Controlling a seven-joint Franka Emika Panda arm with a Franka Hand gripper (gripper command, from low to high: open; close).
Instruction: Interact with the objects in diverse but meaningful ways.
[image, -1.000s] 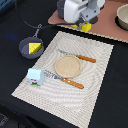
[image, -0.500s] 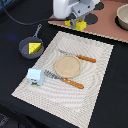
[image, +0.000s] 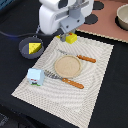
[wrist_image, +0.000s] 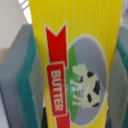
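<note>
The gripper (image: 70, 34) has swung across from the exterior view's right toward its left over the last second, and it now hangs over the far edge of the striped placemat (image: 95, 95), with the yellow butter box (image: 71, 37) showing just beneath it. The wrist view settles what it is doing: the butter box (wrist_image: 75, 60) fills the picture, red "BUTTER" ribbon and cow label turned sideways, and the grey, green-edged finger pads (wrist_image: 22, 85) press against both of its long sides — the claw is pinching the box. The box is clear of the mat, and the sideways travel suggests it is being carried to a new spot rather than being grasped for the first time.

Toward the exterior view's left sits the dark frying pan (image: 24, 50) holding the holed cheese wedge (image: 34, 47), just beside the mat's corner; it is one plausible place to put the butter, though the cheese already takes up much of it. On the mat, a round wooden plate (image: 67, 65) lies in the middle, with an orange-handled knife (image: 80, 57) on its far side and an orange-handled fork (image: 65, 80) on its near side. The white-blue milk carton (image: 34, 76) stands at the mat's near left edge, well apart from the gripper. A cream bowl (image: 122, 17) rests on the pinkish board (image: 107, 25) at the far right — out of the way.
</note>
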